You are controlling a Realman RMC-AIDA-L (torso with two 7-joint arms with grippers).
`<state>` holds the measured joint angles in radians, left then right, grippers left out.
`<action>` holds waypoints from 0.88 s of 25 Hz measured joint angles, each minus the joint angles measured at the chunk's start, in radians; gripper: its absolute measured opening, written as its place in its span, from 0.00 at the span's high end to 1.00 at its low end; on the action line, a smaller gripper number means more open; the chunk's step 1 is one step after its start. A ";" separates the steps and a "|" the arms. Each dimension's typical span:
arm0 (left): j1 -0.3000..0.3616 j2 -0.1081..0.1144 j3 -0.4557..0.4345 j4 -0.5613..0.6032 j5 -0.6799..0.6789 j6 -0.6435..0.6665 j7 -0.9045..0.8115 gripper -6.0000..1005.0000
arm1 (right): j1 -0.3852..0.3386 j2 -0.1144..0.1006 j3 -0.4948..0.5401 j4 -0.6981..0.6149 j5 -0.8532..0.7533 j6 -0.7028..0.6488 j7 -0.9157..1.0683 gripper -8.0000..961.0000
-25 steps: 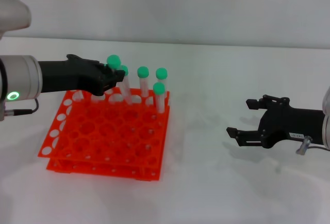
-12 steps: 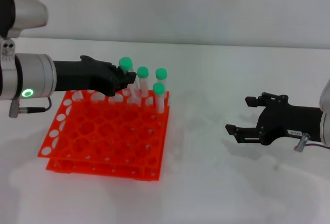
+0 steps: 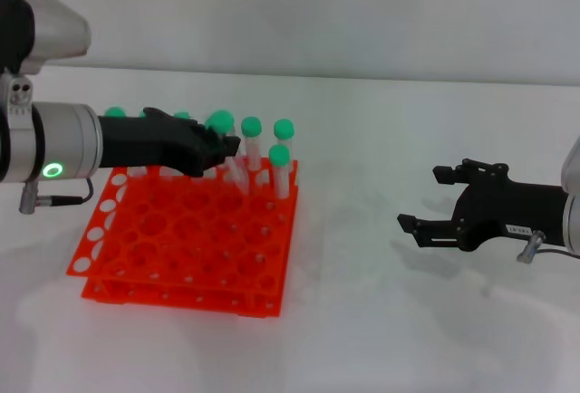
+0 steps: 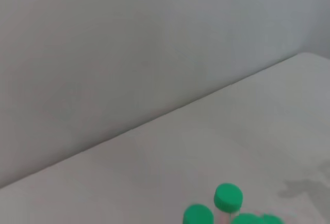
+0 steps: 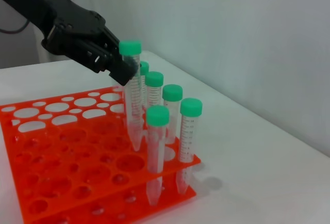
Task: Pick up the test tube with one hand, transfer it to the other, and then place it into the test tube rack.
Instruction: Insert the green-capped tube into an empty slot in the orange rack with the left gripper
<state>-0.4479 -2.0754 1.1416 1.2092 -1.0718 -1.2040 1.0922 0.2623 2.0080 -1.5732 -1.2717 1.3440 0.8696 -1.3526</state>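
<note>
A plain white, smooth-topped table fills the foreground and runs back to a bare, pale grey wall, meeting it in one straight seam. Light is soft and even, leaving only faint grey shadows on the table surface.

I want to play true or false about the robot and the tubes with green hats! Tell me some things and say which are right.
1. The left gripper holds the test tube over the test tube rack. True.
2. The held tube's tip is already down in a hole. False: in the right wrist view its pointed tip hangs just above the rack's top tier.
3. The right gripper holds a tube too. False: it is open and empty, off to the rack's right above the table.
4. Other tubes with green caps already stand in the rack. True.
5. The rack is blue. False: it is orange-red.
</note>
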 joint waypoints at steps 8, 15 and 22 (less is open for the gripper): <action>-0.011 0.000 0.000 -0.057 0.011 0.021 0.011 0.80 | 0.000 0.000 -0.001 0.002 0.000 -0.002 -0.005 0.09; -0.057 0.000 0.000 -0.132 0.014 0.036 0.035 0.80 | 0.010 0.000 -0.001 0.021 0.000 -0.002 -0.006 0.09; -0.089 0.001 0.000 -0.158 0.038 0.034 0.035 0.80 | 0.012 0.002 -0.001 0.028 0.000 -0.003 -0.006 0.09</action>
<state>-0.5365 -2.0741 1.1416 1.0512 -1.0335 -1.1696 1.1277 0.2746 2.0095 -1.5739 -1.2433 1.3437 0.8670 -1.3590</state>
